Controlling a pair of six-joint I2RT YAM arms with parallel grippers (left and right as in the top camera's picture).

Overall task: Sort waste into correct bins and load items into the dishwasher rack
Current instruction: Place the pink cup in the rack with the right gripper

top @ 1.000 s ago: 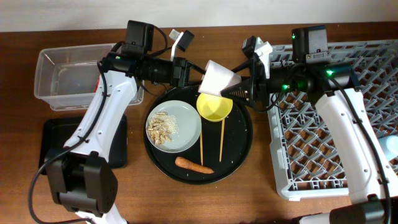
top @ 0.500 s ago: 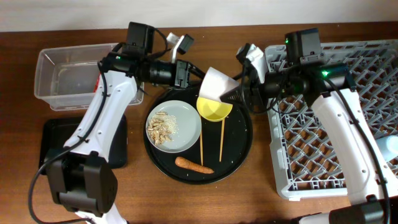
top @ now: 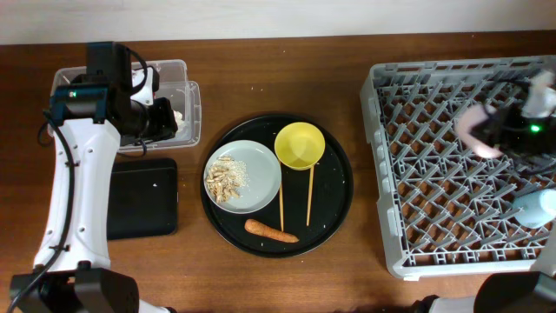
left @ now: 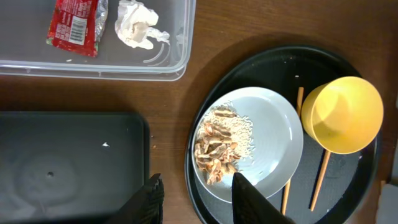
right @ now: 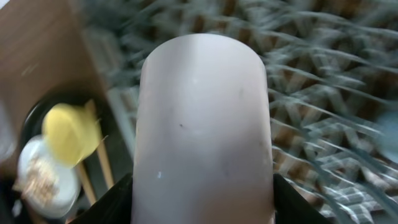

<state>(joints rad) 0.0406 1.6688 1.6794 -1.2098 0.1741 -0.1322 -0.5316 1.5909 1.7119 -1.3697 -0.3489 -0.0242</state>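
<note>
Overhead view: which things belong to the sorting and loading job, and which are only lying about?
Job: red wrapper, white tissue, carrot, food scraps, clear tub, flat black tray, yellow bowl, plate, chopsticks, pink cup, blue cup, dishwasher rack.
Only there: round black tray, wooden table.

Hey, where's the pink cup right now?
In the overhead view the pink cup is at the far right, held between the jaws of the right gripper over the dishwasher rack, just up-frame of the blue cup.
</note>
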